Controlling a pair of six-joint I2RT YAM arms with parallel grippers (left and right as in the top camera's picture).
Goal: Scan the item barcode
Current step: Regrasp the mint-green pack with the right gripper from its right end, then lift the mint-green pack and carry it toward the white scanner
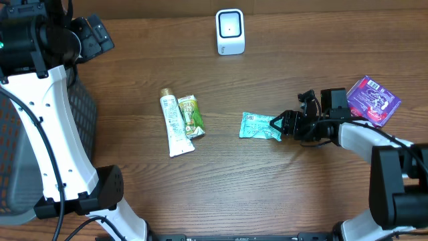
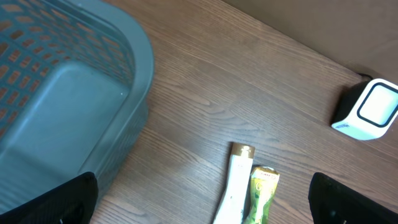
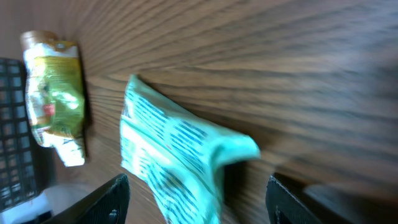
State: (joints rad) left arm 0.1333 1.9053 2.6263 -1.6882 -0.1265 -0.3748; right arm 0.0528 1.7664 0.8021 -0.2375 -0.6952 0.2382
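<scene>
Within the wide-spread right claw [image 3: 197,186], a crumpled teal packet [image 3: 168,146].

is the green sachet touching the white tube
Touching: the left wrist view shows the green sachet lying against the white tube, no wood between them.

Wooden desk [image 1: 281,194], brown grain. Blue-grey mesh basket [image 2: 62,93] at one end. Mid-desk: white tube [image 1: 175,127] with gold cap, lying flat; green sachet [image 1: 191,115] alongside, touching it. Purple packet [image 1: 374,99] at the opposite end, well apart from both.
</scene>
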